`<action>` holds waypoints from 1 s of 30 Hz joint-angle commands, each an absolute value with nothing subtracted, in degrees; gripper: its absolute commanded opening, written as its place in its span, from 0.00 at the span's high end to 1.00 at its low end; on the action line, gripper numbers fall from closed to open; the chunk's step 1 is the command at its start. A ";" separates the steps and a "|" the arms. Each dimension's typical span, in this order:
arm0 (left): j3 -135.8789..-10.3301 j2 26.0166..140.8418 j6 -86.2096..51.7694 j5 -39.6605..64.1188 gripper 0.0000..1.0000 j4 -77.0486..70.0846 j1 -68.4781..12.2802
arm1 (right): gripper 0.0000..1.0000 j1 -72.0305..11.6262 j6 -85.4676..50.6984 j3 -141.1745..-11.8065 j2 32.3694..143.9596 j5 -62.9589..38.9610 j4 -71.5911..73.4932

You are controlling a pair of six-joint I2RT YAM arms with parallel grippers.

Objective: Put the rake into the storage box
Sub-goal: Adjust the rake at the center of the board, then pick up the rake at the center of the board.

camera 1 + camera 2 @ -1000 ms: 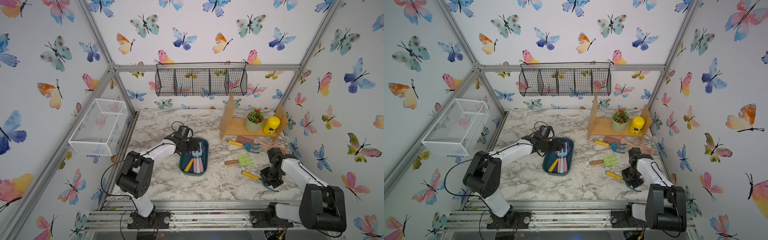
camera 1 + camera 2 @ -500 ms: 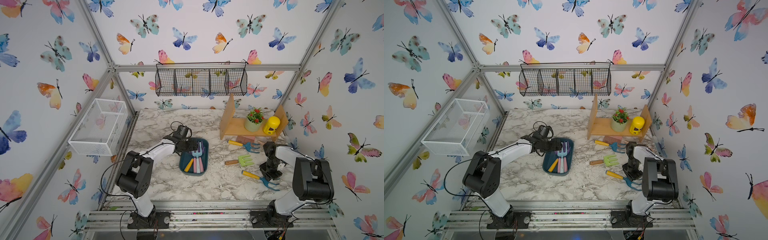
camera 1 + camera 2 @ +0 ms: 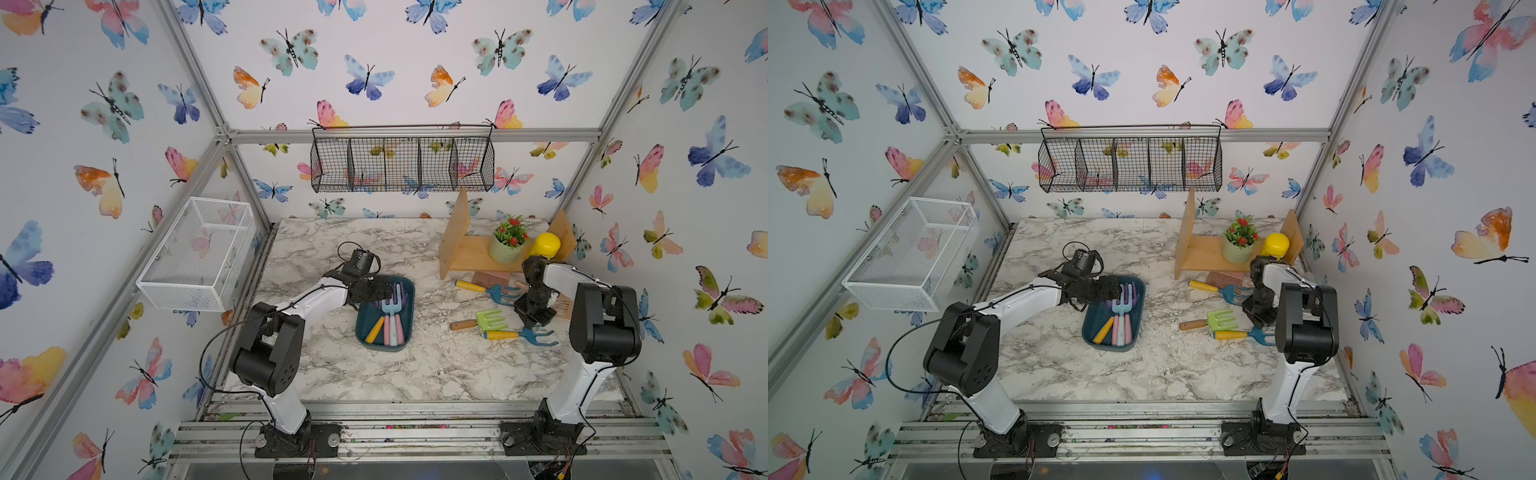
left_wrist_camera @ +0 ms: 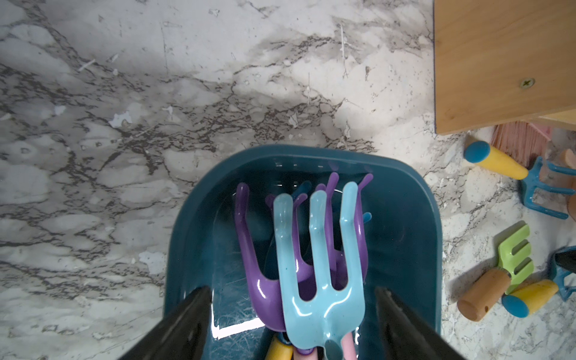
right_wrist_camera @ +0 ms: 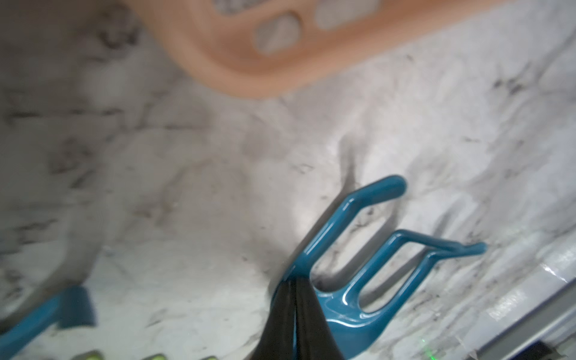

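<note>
Two things have changed: the right arm [image 3: 602, 320] has risen upright, and the rake [image 3: 503, 335] has turned a little. It still lies on the bench [image 3: 374, 374], right of centre, well apart from the storage box [image 3: 384, 347], so I think it is not yet lifted. The right end effector [image 5: 294, 293] is closed, its tips at the rake's head; whether it pinches the head I cannot tell. The left end effector [image 3: 380, 291] hangs wide open and empty over the box, which holds several toy tools [image 3: 392, 328].
</note>
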State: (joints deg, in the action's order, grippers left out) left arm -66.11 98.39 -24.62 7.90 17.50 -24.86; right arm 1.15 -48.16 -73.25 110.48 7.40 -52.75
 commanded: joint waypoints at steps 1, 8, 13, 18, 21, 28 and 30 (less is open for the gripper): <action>-67.00 96.68 -23.90 5.68 0.13 19.25 -24.33 | 0.90 -0.96 -43.75 -75.59 115.50 0.30 -44.24; -66.82 96.54 -24.21 6.07 0.13 19.05 -24.31 | 0.90 -10.86 -40.65 -80.49 116.76 0.09 -44.12; -66.53 96.31 -24.21 6.40 0.13 18.80 -24.32 | 0.88 -13.10 -45.56 -73.57 107.03 2.95 -41.53; -66.53 96.95 -24.32 7.24 0.13 18.55 -24.35 | 0.80 -13.18 -47.22 -68.89 99.36 3.16 -42.05; -66.53 97.14 -24.53 7.71 0.13 18.29 -24.33 | 0.73 -13.22 -48.10 -67.00 97.04 2.42 -43.52; -66.28 96.72 -24.55 7.38 0.13 18.19 -24.32 | 0.49 -13.18 -50.52 -59.27 96.17 -7.07 -41.48; -66.09 96.53 -24.44 7.25 0.13 18.09 -24.35 | 0.48 -13.19 -50.80 -57.90 95.90 -6.58 -41.60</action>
State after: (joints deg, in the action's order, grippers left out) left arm -66.11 98.28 -24.67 7.81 17.45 -24.80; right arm -13.10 -49.39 -59.13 95.88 -3.31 -41.34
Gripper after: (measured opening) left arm 0.866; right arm 0.519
